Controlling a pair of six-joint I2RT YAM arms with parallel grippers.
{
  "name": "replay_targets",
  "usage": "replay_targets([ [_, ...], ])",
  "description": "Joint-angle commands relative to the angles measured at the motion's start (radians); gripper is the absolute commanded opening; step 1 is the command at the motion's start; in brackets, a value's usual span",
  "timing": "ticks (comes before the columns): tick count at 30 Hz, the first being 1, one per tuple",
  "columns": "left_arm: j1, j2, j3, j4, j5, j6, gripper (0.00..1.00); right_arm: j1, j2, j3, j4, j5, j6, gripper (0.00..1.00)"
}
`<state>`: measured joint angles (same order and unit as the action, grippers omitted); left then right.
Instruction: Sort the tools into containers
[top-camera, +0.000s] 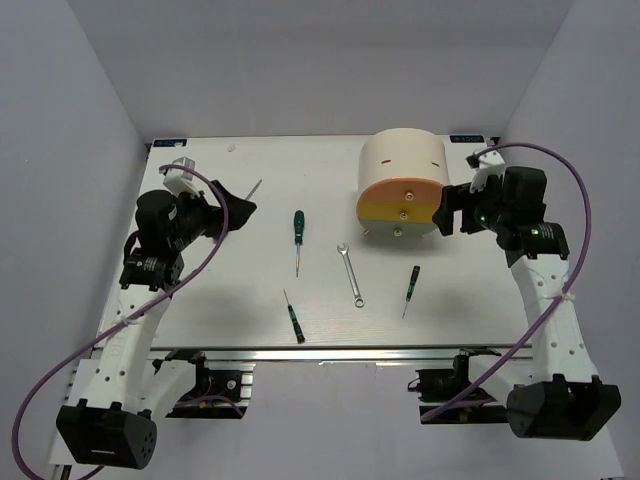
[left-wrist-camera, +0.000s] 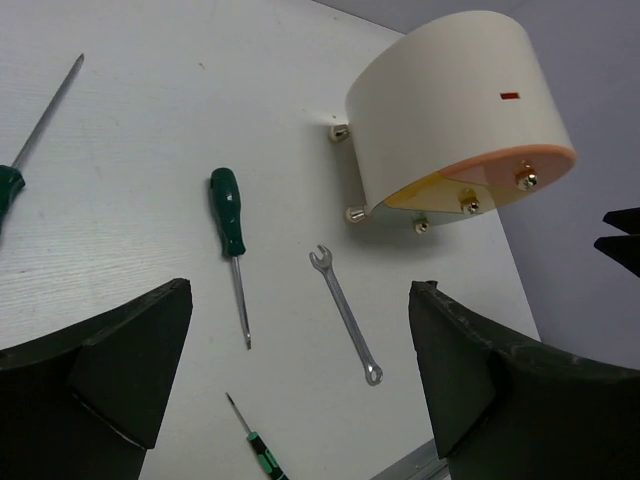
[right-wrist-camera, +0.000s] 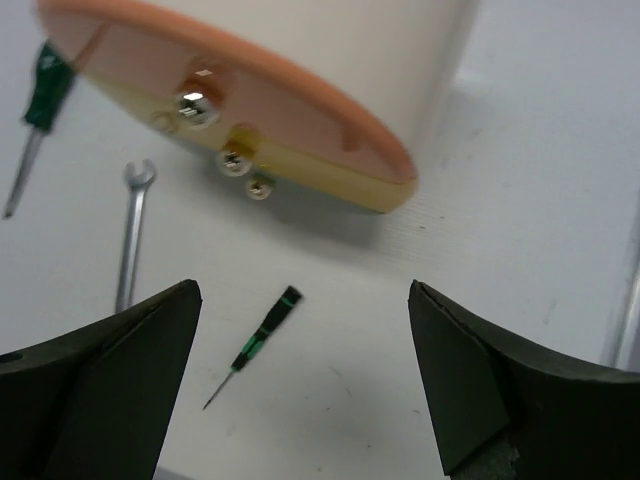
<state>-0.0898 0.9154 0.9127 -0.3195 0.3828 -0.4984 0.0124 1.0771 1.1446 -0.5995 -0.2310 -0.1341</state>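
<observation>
The beige drum-shaped container (top-camera: 402, 165) with an orange-yellow studded drawer front (top-camera: 400, 203) stands at the back right. On the table lie a green-handled screwdriver (top-camera: 298, 225), a small one (top-camera: 294, 320), another small one (top-camera: 411, 285) and a silver wrench (top-camera: 350, 274). A fourth screwdriver (top-camera: 254, 188) lies partly under my left gripper (top-camera: 236, 211), which is open and empty above the table. My right gripper (top-camera: 449, 210) is open and empty, beside the drawer front's right edge. The left wrist view shows the fourth screwdriver (left-wrist-camera: 12, 182), the wrench (left-wrist-camera: 345, 315) and the container (left-wrist-camera: 450, 100). The right wrist view shows a small screwdriver (right-wrist-camera: 262, 335).
White walls enclose the table on the left, back and right. The table's front edge with its metal rail (top-camera: 330, 352) runs just past the nearest screwdriver. Purple cables (top-camera: 215, 215) loop from both arms.
</observation>
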Motion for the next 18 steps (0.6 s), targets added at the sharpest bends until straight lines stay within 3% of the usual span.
replay_targets([
  [1,-0.001,-0.013,-0.02,0.066,0.082,-0.025,0.98,0.0,-0.072,0.007,-0.098,-0.271,-0.119,0.89],
  [2,-0.001,-0.015,-0.026,0.074,0.103,-0.031,0.98,-0.002,-0.084,-0.006,-0.112,-0.318,-0.219,0.89],
  [6,0.001,-0.004,-0.04,0.083,0.158,-0.045,0.86,-0.002,-0.155,-0.058,-0.125,-0.494,-0.349,0.89],
  [8,-0.001,0.0,-0.046,0.085,0.177,-0.048,0.72,0.004,-0.17,-0.072,-0.125,-0.536,-0.351,0.89],
  [10,-0.001,0.002,-0.055,0.097,0.194,-0.058,0.53,0.011,-0.174,-0.098,-0.076,-0.539,-0.273,0.89],
  [12,0.001,0.002,-0.064,0.102,0.199,-0.063,0.43,0.04,-0.171,-0.127,-0.011,-0.507,-0.152,0.89],
  [14,0.001,0.002,-0.072,0.109,0.208,-0.068,0.39,0.107,-0.137,-0.135,0.053,-0.395,0.005,0.69],
  [16,0.001,-0.003,-0.08,0.112,0.214,-0.074,0.4,0.148,-0.085,-0.115,0.079,-0.279,0.129,0.42],
  [17,-0.001,-0.003,-0.081,0.111,0.214,-0.075,0.44,0.17,-0.071,-0.109,0.107,-0.251,0.181,0.4],
  [18,0.001,-0.003,-0.083,0.106,0.214,-0.075,0.54,0.208,-0.057,-0.105,0.125,-0.225,0.227,0.39],
])
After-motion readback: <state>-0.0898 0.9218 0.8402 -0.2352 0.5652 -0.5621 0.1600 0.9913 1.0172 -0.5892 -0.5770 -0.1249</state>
